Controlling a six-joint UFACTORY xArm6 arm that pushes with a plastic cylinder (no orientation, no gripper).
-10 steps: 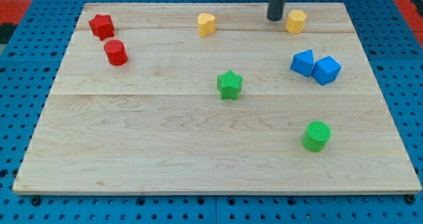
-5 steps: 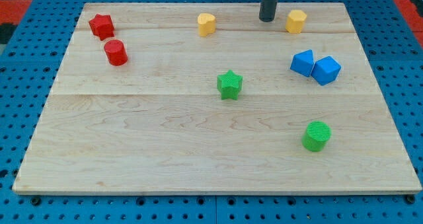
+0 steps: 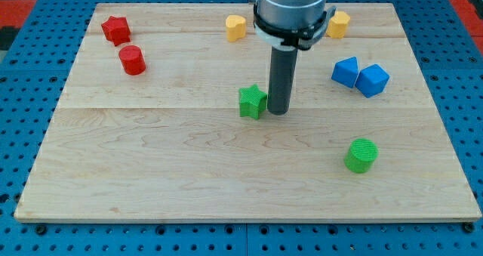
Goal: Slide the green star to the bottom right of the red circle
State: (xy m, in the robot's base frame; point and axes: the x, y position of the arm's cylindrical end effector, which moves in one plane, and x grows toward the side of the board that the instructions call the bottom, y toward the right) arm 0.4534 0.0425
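The green star (image 3: pixel 252 103) lies near the middle of the wooden board. My tip (image 3: pixel 278 111) stands right against the star's right side. The red circle (image 3: pixel 132 60) lies at the view's upper left, far to the left of the star and a little higher. The rod rises from the tip to the arm's grey wrist at the view's top.
A red star (image 3: pixel 116 30) lies above the red circle. A yellow heart (image 3: pixel 236 27) and a yellow block (image 3: pixel 339 23) lie near the top edge. Two blue blocks (image 3: pixel 360 76) lie at the right. A green cylinder (image 3: pixel 361 155) lies at the lower right.
My tip has come down from the board's top edge to the green star's right side. The star has shifted slightly to the left and turned.
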